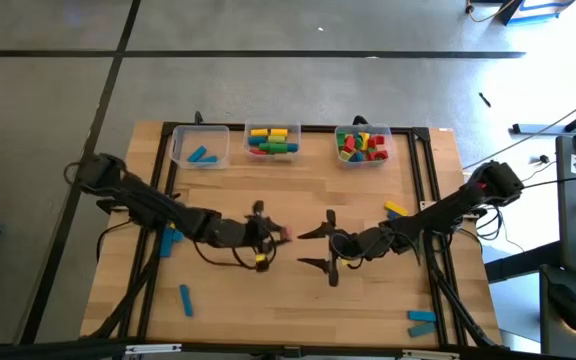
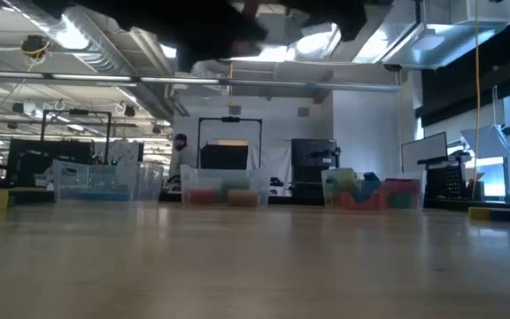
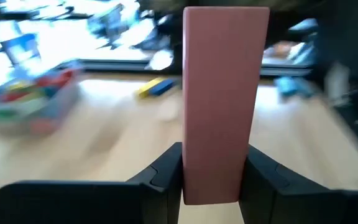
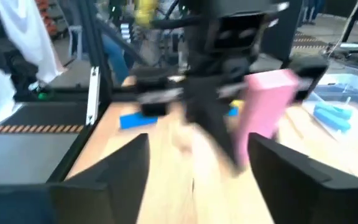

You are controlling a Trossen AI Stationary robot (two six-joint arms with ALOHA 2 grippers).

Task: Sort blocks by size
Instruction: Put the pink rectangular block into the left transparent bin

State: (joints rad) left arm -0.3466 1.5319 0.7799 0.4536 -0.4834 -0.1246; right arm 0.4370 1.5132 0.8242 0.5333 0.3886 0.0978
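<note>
A pink block hangs above the table's middle with my left gripper shut on it. In the high view the pink block shows just right of that gripper. My right gripper faces it from the table's right, open, its two fingers spread wide and apart from the block. In the right wrist view the pink block stands beyond my own fingers, held by the dark left gripper. Other blocks lie loose on the table or in the bins. My left gripper pinches the pink block's two long sides near one end between its two fingers. The fingers come about level from the table's left. The block stands out past the fingertips, roughly upright and lifted clear of the table.
Three clear bins stand along the far edge: the left one with two blue blocks, the middle one and the right one with mixed colours. Loose blocks lie at the near left, the right and the near right.
</note>
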